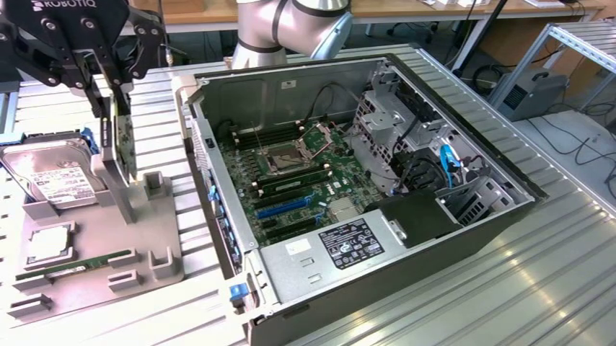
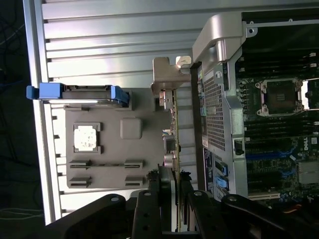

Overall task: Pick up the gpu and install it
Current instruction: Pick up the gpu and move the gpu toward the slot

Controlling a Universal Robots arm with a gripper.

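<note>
Here, a black Robotiq two-finger gripper (image 1: 114,101) on a grey robot arm pinches the gpu (image 1: 123,151), a thin black expansion card standing on edge with a silver metal bracket at one end. One finger presses on each flat face. The card stands at the grey moulded parts tray (image 1: 154,252) on the exterior view's left, just beside the open grey computer case (image 1: 279,86). Whether its lower edge has left the tray cannot be told. In the wrist view the card (image 2: 175,129) appears edge-on, running straight out from the gripper (image 2: 172,186). Doing this step well probably means keeping the card vertical and drawing it straight along its own plane, so the bracket clears the tray and the case wall, with the pinch kept on the board's flat faces. A silver hard drive with a white label (image 1: 53,180) lies tilted in the same tray. Everything rests on a ribbed aluminium table (image 1: 539,288). Beyond it are a pale floor with black cables (image 1: 587,144) and wooden desks (image 1: 405,9).
</note>
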